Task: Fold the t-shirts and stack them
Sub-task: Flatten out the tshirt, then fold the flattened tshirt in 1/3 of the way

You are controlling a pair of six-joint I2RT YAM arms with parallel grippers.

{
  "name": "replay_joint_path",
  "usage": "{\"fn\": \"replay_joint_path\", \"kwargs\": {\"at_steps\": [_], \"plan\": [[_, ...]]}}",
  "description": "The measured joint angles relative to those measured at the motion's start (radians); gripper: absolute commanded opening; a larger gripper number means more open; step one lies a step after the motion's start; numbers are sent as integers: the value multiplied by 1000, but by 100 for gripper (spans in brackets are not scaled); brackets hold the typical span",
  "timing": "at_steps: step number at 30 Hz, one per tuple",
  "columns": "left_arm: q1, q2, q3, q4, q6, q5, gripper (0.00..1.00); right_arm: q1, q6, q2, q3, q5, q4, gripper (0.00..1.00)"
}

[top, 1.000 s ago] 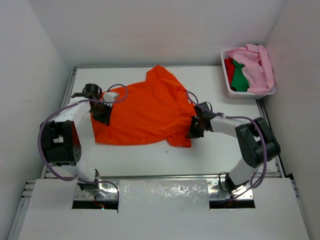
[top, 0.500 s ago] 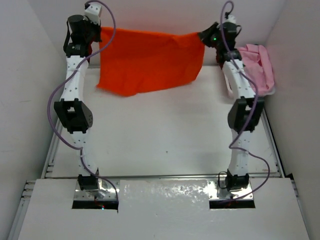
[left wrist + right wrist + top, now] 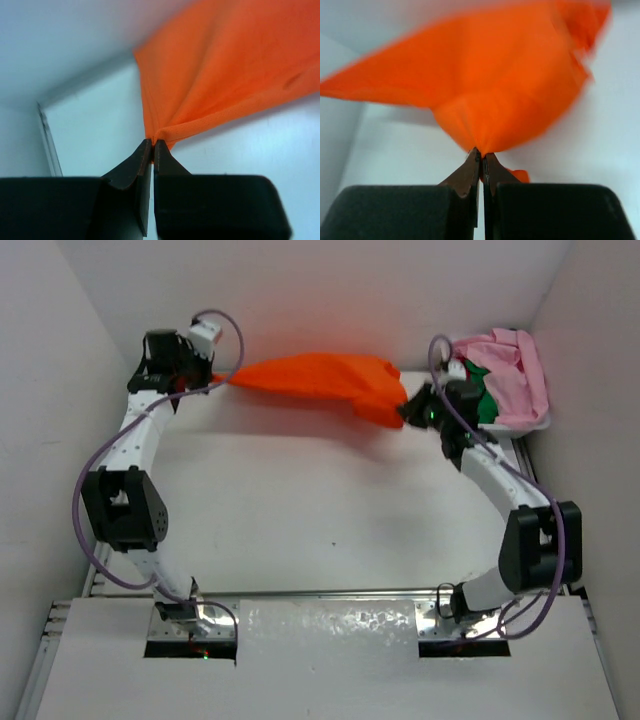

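White table (image 3: 330, 520): soft orange t-shirt (image 3: 320, 380), seemingly airborne, stretched left of mesh basket (image 3: 510, 428); left gripper (image 3: 152, 142), right gripper (image 3: 481, 152) pinch ends.

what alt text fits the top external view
A bright orange fabric t-shirt is stretched between two robot arms, the left pincer and right pincer each shut on an end. A white plastic basket of other shirts sits at far right.

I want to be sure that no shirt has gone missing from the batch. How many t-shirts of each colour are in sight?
orange t-shirt: 1, held between the left gripper and the right gripper
pink t-shirt: 1, in the white basket
green t-shirt: 1, in the basket
red t-shirt: 1, in the basket, mostly hidden
Total: 4
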Motion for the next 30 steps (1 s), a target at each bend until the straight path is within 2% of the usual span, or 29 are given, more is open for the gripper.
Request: {"fn": "replay_joint_path", "kwargs": {"at_steps": [5,8,12,14,17,22,26,30], "plan": [[0,-160,-343,-94,90,-46,0,30,-32,-177,-458,25,-89,0],[0,-264,-568,-141,132,-84,0,117,-47,-312,-672,24,-128,0],[0,-359,-804,-205,166,-134,0,183,-32,-398,-806,5,-121,0],[0,-384,-877,-240,174,-146,0,187,-27,-426,-858,2,-134,0],[0,-410,-947,-283,174,-159,0,187,-32,-443,-878,-6,-162,0],[0,-434,-955,-304,156,-161,0,187,-39,-443,-853,-31,-166,0],[4,-439,-917,-291,124,-164,0,173,-47,-392,-745,-35,-173,0],[12,-423,-845,-256,85,-163,0,116,-54,-256,-599,-71,-144,0]]}}
